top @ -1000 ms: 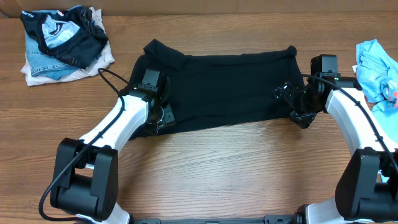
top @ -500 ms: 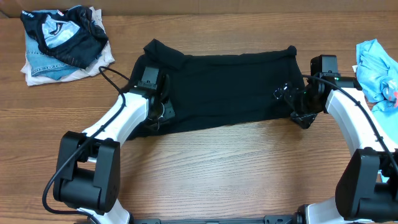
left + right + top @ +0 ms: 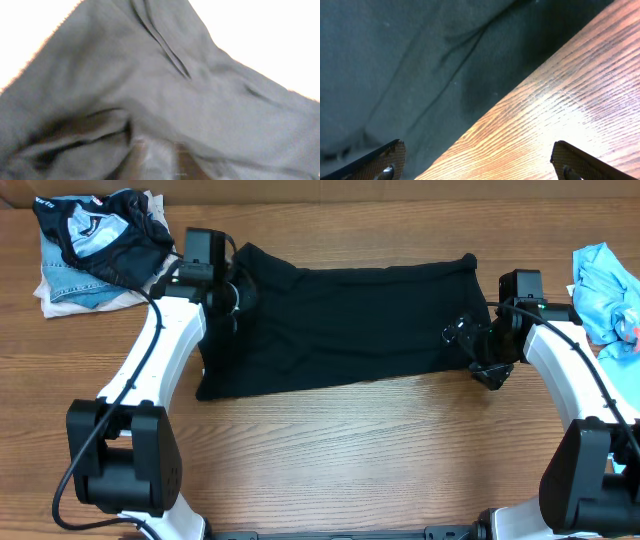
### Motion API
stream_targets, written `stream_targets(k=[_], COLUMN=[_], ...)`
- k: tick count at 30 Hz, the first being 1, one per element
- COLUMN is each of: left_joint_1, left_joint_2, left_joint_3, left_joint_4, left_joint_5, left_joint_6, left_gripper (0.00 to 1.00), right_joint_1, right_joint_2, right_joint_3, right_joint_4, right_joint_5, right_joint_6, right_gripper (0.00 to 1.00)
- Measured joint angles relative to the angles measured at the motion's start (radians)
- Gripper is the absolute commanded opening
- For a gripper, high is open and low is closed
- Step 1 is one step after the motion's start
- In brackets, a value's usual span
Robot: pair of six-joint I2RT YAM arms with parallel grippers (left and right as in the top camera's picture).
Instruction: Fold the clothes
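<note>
One black T-shirt [image 3: 340,325] lies spread on the table [image 3: 330,440]. Left gripper [image 3: 236,294] sits at shirt's bunched corner; jaws not visible, cannot tell. Right gripper [image 3: 477,155] at shirt's opposite edge, jaws spread wide, empty. Garment pile [image 3: 95,250] beyond bunched corner.

We saw the shirt [image 3: 350,320] spread on the surface [image 3: 350,450], left pincer [image 3: 236,294] at one end, right pincer [image 3: 462,345] at the other.
</note>
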Motion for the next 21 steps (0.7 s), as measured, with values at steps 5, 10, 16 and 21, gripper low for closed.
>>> stream_targets(k=[5,10,16,21], left_joint_1=[0.003,0.003,-0.002,-0.057], left_joint_2=[0.083,0.101,0.009,-0.063], left_joint_3=[0.001,0.003,0.005,0.016], left_joint_4=[-0.002,-0.086,-0.290,-0.399], left_joint_5=[-0.049,-0.037,0.011,0.055], left_joint_6=[0.043,0.060,0.074,0.075], left_gripper=[1.00,1.00,1.00,1.00], right_joint_1=[0.000,0.000,0.000,0.000], right_joint_2=[0.000,0.000,0.000,0.000], right_joint_3=[0.000,0.000,0.000,0.000], right_joint_4=[-0.008,-0.013,-0.012,-0.006], right_joint_5=[0.000,0.000,0.000,0.000], right_joint_6=[0.000,0.000,0.000,-0.001], right_gripper=[0.97,0.98,0.98,0.98])
